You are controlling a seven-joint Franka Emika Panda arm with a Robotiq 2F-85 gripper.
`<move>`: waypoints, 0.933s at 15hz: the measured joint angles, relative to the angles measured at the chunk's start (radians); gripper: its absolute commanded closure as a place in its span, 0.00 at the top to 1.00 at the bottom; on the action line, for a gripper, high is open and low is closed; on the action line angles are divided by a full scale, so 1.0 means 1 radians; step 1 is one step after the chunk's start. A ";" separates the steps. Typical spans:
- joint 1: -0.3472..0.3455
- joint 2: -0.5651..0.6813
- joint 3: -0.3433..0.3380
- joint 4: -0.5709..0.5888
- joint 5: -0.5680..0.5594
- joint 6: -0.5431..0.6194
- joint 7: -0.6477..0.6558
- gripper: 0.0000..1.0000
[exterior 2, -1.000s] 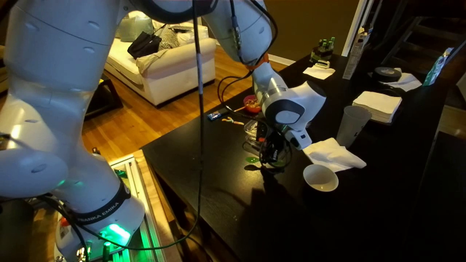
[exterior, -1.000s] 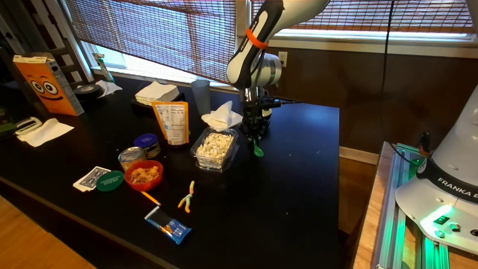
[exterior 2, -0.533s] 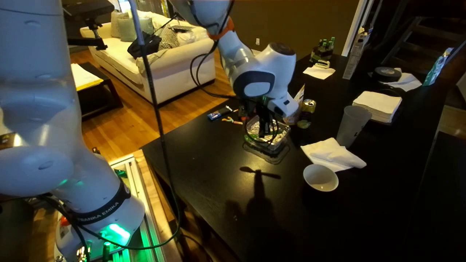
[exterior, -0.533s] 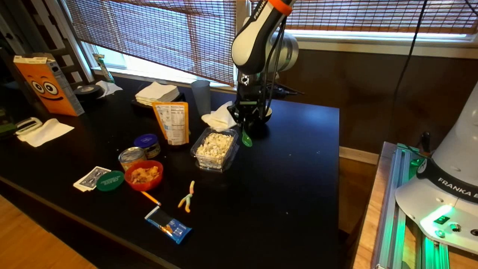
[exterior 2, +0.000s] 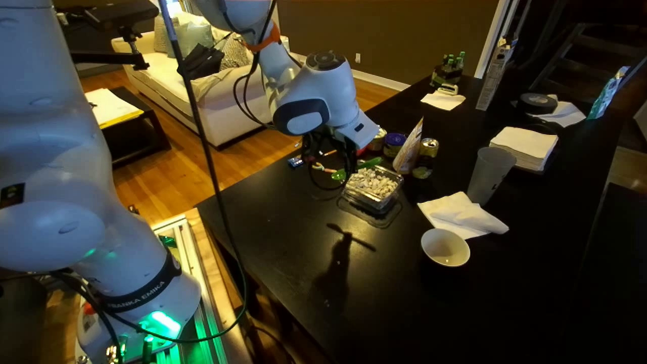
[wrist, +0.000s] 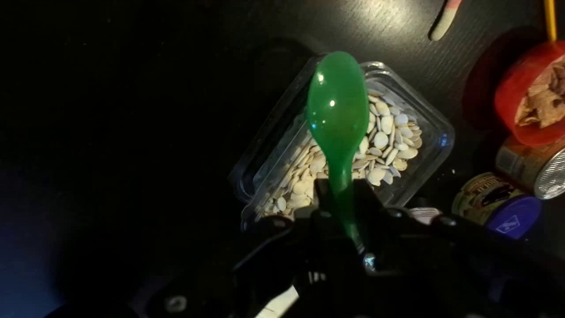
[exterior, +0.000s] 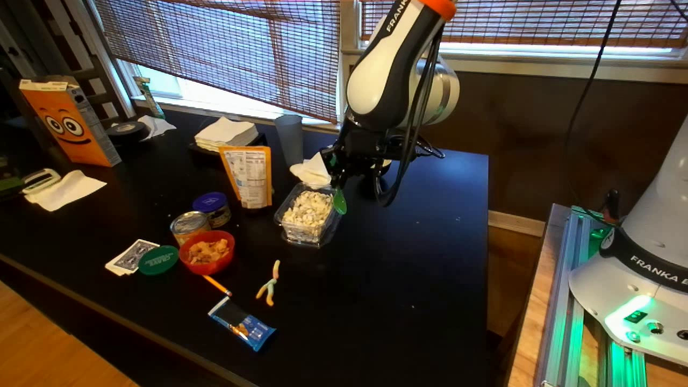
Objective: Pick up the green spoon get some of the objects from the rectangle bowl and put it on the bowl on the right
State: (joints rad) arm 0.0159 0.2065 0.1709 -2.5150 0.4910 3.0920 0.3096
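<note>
Gripper [wrist: 343,192] is clamping the handle of the green spoon [wrist: 337,101] between its two dark fingers [wrist: 324,196]. Wrist view: the spoon is pointing to twelve o'clock and is hiding part of the clear rectangular container [wrist: 423,118] and its pale seeds [wrist: 386,137]. In an exterior view its oval end [exterior: 339,202] is showing at two o'clock from the container's middle, crossing the rim to the eye; the views are leaving contact between the two unsettled.

In an exterior view the white bowl [exterior 2: 445,242] is standing on the dark table [exterior 2: 283,217] at four o'clock from the container, well apart from the spoon. White napkin [exterior 2: 462,212] is lying near that bowl, at its one o'clock. The spoon's shadow [exterior 2: 349,236] is falling at seven o'clock from the container.

Surroundings, clock centred on the container in an exterior view: red bowl [exterior: 224,261] is holding brown pieces [exterior: 207,251] at eight; blue-lidded can [exterior: 219,217] is standing at nine; orange pouch [exterior: 247,177] is standing at ten; grey cup [exterior: 290,140] is standing between eleven and twelve; blue packet [exterior: 244,325] is lying at seven.
</note>
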 measured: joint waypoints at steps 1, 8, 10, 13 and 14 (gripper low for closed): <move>-0.001 -0.003 0.001 0.000 0.000 0.000 0.000 0.04; 0.149 0.060 -0.126 -0.006 -0.004 0.194 0.122 0.04; 0.274 0.119 -0.228 -0.006 0.044 0.315 0.158 0.04; 0.449 0.210 -0.345 0.020 0.233 0.424 0.166 0.04; 0.496 0.232 -0.368 0.037 0.294 0.429 0.166 0.04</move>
State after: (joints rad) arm 0.5118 0.4381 -0.1972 -2.4783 0.7854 3.5212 0.4759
